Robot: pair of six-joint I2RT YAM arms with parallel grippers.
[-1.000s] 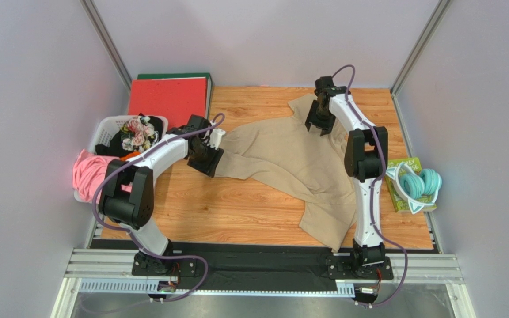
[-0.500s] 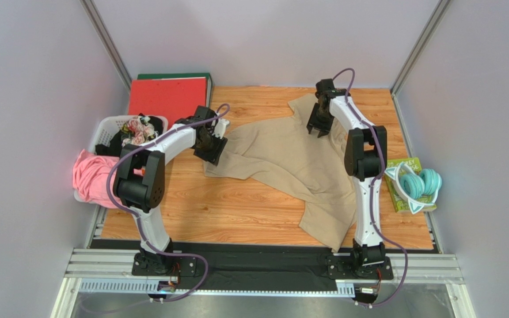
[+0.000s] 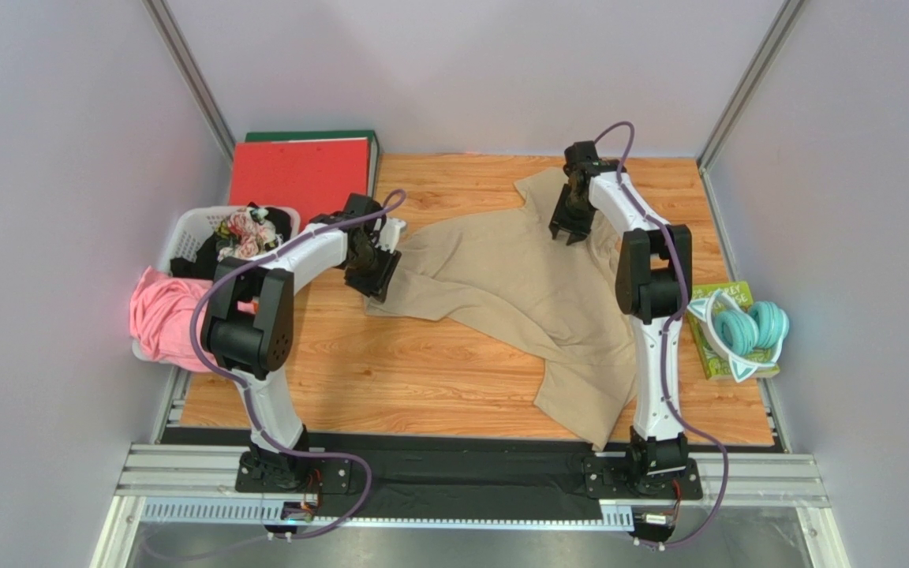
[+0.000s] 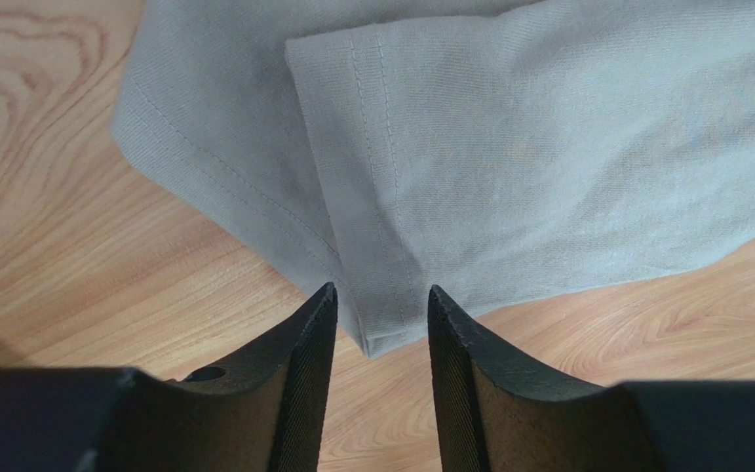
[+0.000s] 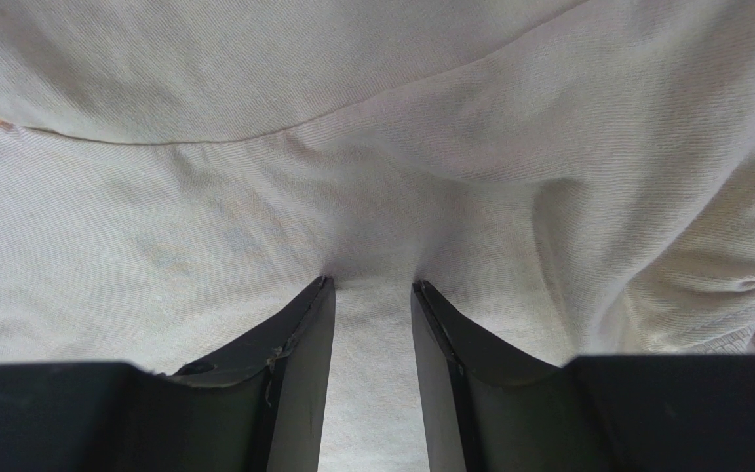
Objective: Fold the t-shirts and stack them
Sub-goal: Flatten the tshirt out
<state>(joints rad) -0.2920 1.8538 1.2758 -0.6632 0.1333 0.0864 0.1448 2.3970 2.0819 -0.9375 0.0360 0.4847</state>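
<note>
A large tan-beige t-shirt [image 3: 519, 290] lies spread and rumpled across the middle of the wooden table [image 3: 400, 379]. My left gripper [image 3: 373, 270] is at the shirt's left edge. In the left wrist view [image 4: 379, 300] its jaws stand apart, and a stitched hem corner of the shirt [image 4: 381, 320] lies between the fingertips, not clamped. My right gripper [image 3: 571, 223] is over the shirt's far part. In the right wrist view [image 5: 372, 285] its jaws are apart and press down on the shirt [image 5: 372, 197], which puckers between the tips.
A red binder [image 3: 302, 178] lies at the far left. A white basket [image 3: 187, 231] with flowers and dark items stands at the left edge, and a pink cloth [image 3: 163, 314] hangs over it. Teal headphones [image 3: 750, 329] on a green book lie at the right edge.
My left arm has swung its elbow in, and its gripper has moved slightly away along the shirt's left edge. My right gripper has stayed over the same spot.
</note>
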